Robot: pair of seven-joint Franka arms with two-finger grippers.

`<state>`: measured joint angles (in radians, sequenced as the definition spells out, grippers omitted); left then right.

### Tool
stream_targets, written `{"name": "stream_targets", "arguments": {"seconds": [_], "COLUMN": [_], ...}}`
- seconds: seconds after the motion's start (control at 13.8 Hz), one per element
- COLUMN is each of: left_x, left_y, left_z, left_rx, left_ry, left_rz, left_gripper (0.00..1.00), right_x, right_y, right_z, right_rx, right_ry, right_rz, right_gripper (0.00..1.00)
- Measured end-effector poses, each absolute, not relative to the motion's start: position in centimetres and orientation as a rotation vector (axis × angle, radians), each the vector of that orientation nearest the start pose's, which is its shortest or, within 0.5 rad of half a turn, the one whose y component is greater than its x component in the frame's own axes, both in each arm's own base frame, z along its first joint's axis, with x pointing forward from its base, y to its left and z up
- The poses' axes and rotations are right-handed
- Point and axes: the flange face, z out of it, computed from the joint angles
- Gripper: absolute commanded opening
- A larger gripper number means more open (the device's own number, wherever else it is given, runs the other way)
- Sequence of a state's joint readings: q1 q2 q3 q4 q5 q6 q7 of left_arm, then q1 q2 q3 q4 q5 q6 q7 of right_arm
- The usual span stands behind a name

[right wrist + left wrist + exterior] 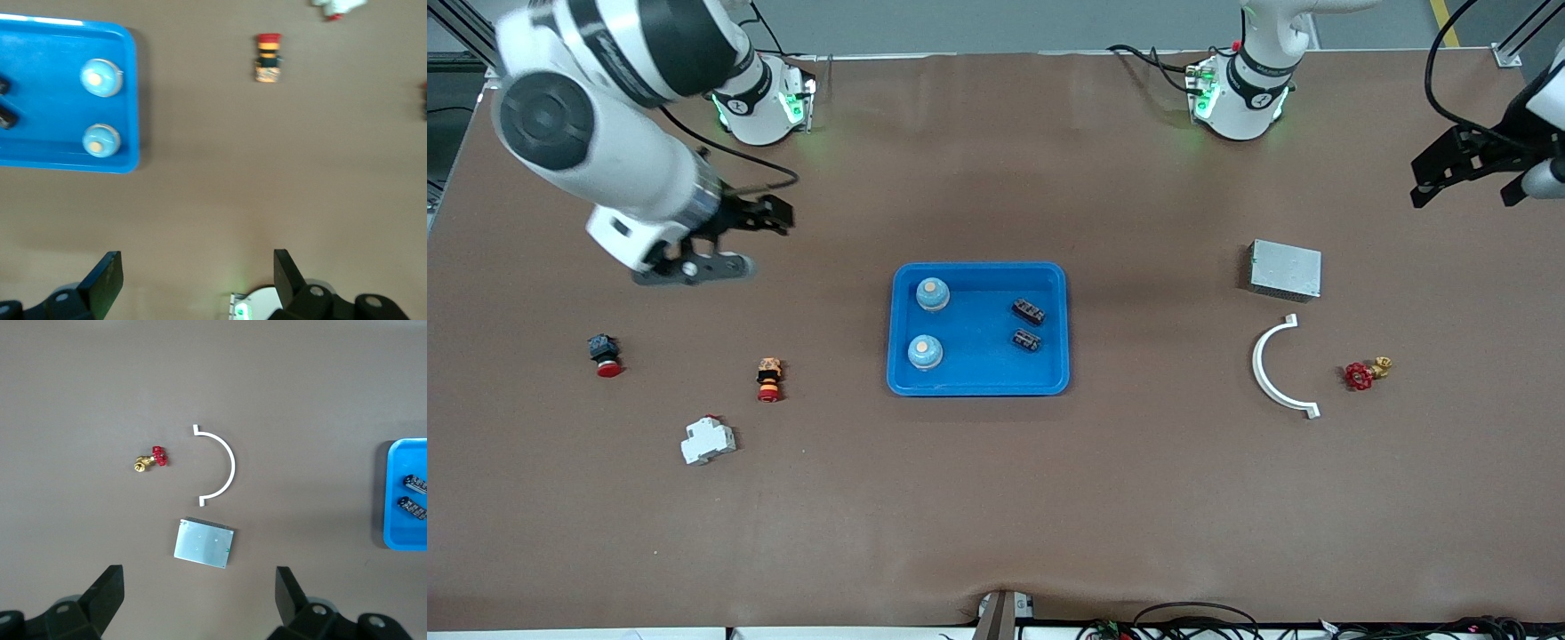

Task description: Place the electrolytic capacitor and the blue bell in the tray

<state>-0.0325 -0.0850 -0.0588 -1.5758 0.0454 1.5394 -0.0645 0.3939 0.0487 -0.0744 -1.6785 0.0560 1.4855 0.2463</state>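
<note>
Four task pieces already sit in the tray (978, 384): two blue bells (932, 294) nearer the right arm's end, two dark capacitors (1029, 310) nearer the left arm's. We judge the job done, so the main risk is a needless reach that nudges the light plastic tray or tips a rounded bell dome.

The left end effector (1467, 173) hangs with fingers apart over the tabletop (996, 498) near the grey metal box (1285, 269); the right end effector (720, 240) is likewise spread, over bare tabletop. The left arm is nearly still; the right arm is moving.

Both bells look smooth and glossy, the capacitors small and blocky, the tabletop matte brown. A thin white arc (1272, 364) could snag a low finger.
</note>
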Motion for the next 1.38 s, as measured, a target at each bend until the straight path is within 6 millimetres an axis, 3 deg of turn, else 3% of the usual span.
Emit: {"name": "stream_targets", "arguments": {"seconds": [0.29,0.44,0.65,0.87,1.02,1.24,1.38], "left_x": [53.0,53.3,53.4,53.4,53.4,53.3,53.3], "left_y": [-5.0,-4.9,-4.9,-5.2,-5.7,-6.2,-6.2], "left_z": [65.6,65.9,65.9,65.8,65.8,65.8,65.8], "left_rx": [-3.095,-3.096,-3.096,-3.096,-3.096,-3.095,-3.095], "left_ry": [0.029,0.026,0.028,0.035,0.050,0.062,0.062], "left_rz": [-0.071,-0.110,-0.124,-0.121,-0.121,-0.121,-0.122], "left_gripper": [1.00,1.00,1.00,1.00,1.00,1.00,1.00], "right_x": [50.1,50.3,51.3,52.1,53.4,55.6,55.6], "right_y": [12.0,8.7,2.1,-3.5,-4.0,-3.3,-2.9], "right_z": [54.1,53.8,54.0,55.7,57.8,60.8,61.0], "right_rx": [-3.124,-3.123,-3.112,-3.102,-3.105,-3.110,-3.111], "right_ry": [-0.057,0.018,0.105,0.222,0.236,0.212,0.203], "right_rz": [0.300,0.274,0.224,0.116,0.055,-0.012,0.055], "right_gripper": [1.00,1.00,1.00,1.00,1.00,1.00,1.00]}}
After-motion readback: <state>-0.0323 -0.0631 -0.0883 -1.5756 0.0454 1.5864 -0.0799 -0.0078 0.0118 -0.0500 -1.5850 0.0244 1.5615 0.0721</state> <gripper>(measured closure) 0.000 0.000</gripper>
